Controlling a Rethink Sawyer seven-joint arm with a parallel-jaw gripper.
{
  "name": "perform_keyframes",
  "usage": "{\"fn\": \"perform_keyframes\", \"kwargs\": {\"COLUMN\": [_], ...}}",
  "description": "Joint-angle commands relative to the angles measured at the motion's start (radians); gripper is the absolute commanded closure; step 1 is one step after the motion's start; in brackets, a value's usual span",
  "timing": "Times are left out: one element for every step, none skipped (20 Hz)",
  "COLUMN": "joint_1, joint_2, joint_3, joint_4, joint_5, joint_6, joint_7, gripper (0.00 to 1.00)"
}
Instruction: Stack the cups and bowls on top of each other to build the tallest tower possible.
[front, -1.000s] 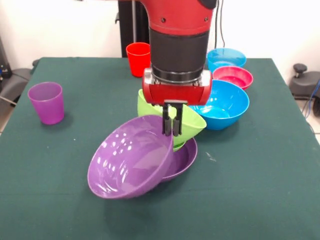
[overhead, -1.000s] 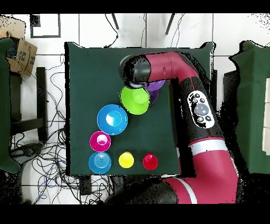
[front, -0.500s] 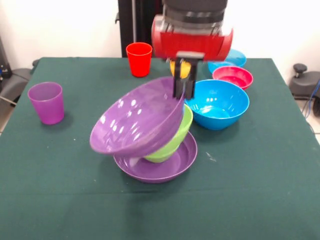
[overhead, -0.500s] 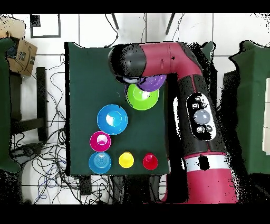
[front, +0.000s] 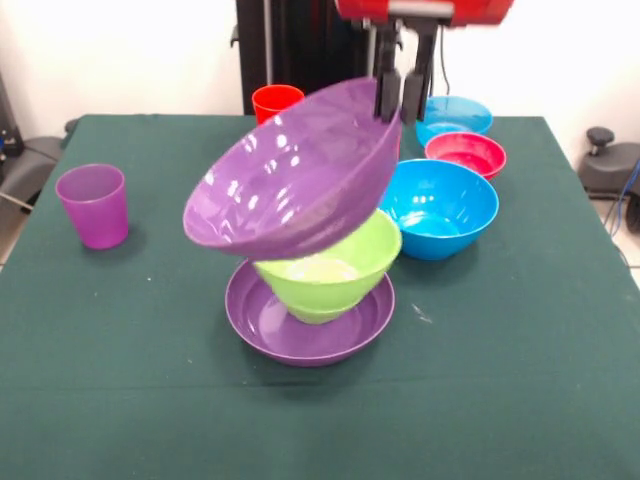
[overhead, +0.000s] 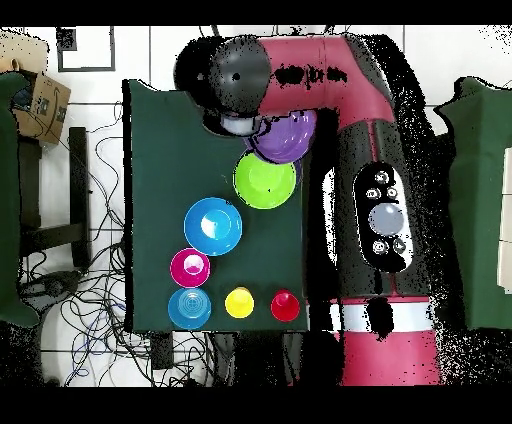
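Gripper (front: 401, 95) pinches the rim of a glossy purple bowl (front: 290, 175), tilted above the lime bowl (front: 330, 265).

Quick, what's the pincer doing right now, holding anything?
Pincer: shut on the rim of the large purple bowl, which hangs tilted in the air above the lime green bowl.

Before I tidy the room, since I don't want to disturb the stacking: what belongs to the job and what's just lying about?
Job:
held purple bowl
lime green bowl
bottom purple bowl
blue bowl
red bowl
light blue bowl
purple cup
red cup
yellow cup

Lying about:
cardboard box
floor cables
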Motion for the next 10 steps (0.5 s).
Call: {"fn": "perform_keyframes", "kwargs": {"joint_1": [0.011,0.015,0.018,0.022,0.010,0.005,0.000,-0.003,-0.010,-0.014], "joint_2": [0.072,0.086,0.101,0.108,0.093,0.082,0.071,0.070,0.063,0.063], "joint_3": [0.017,0.020,0.023,0.020,0.005,-0.008,-0.021,-0.028,-0.035,-0.038], "joint_4": [-0.274,-0.302,-0.331,-0.320,-0.252,-0.186,-0.120,-0.078,-0.034,0.001], "joint_5": [0.001,-0.004,-0.009,-0.004,0.005,0.008,0.011,0.007,0.005,0.005], "joint_6": [0.285,0.313,0.340,0.338,0.280,0.219,0.158,0.109,0.064,0.026], "joint_7": [-0.003,-0.006,-0.009,0.007,0.012,0.021,0.031,0.033,0.029,0.031], "gripper": [1.00,1.00,1.00,1.00,1.00,1.00,1.00,1.00,1.00,1.00]}}
